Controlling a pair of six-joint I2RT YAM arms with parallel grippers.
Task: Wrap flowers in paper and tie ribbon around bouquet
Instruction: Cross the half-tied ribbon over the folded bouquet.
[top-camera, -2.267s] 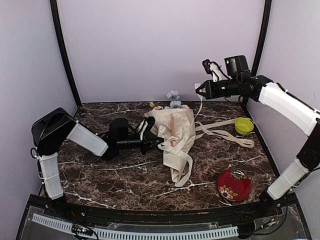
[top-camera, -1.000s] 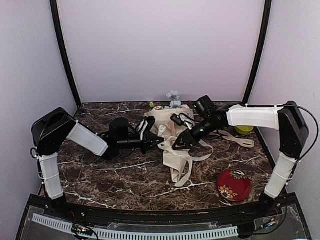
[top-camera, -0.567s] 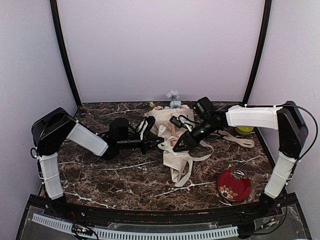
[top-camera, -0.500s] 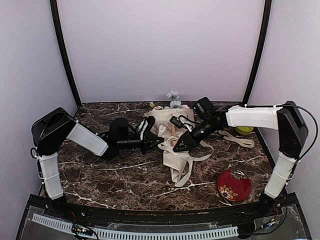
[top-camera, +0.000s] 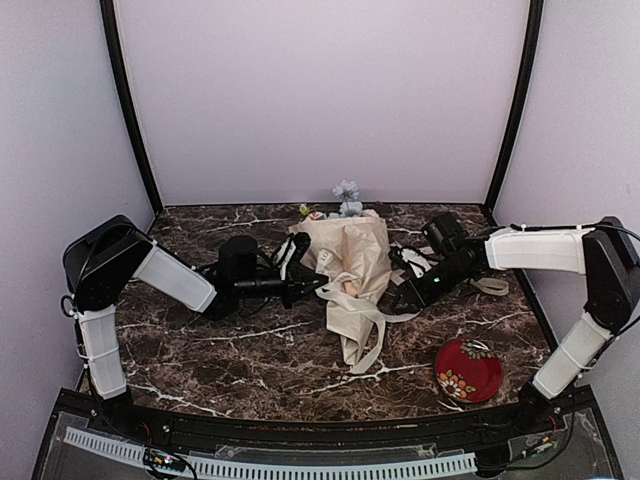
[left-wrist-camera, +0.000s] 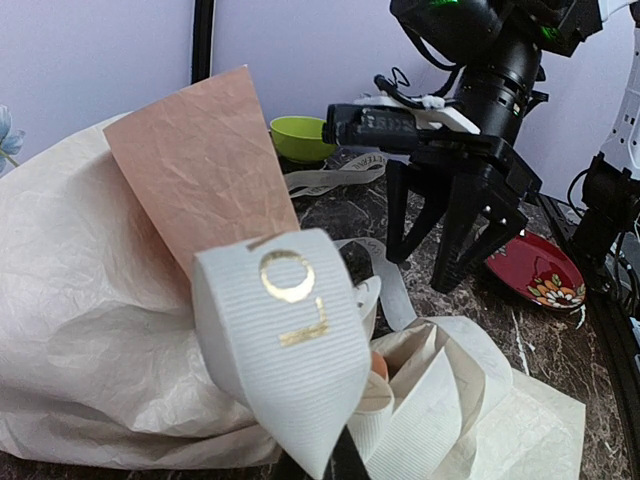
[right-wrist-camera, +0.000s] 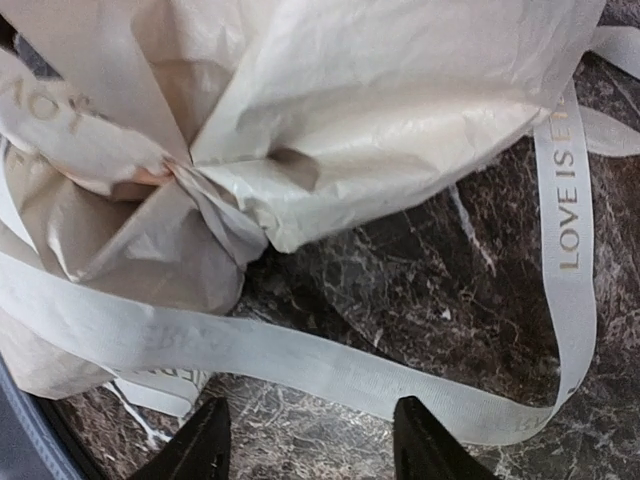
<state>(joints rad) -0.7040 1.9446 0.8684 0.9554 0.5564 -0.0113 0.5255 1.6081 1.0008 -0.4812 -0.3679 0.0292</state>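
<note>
Lab booth: lilac walls (top-camera: 320, 100), marble tabletop (top-camera: 250, 350)

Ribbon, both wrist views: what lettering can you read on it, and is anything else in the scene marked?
"LOVE IS ET": gold print on the ribbon, right wrist view; the letters after that are not legible.
"LO": gold print on the ribbon loop close to the left wrist camera; the rest curves out of sight.
Other ribbon stretches carry faint lettering, too dim to read.
No text shows on anything else.
</note>
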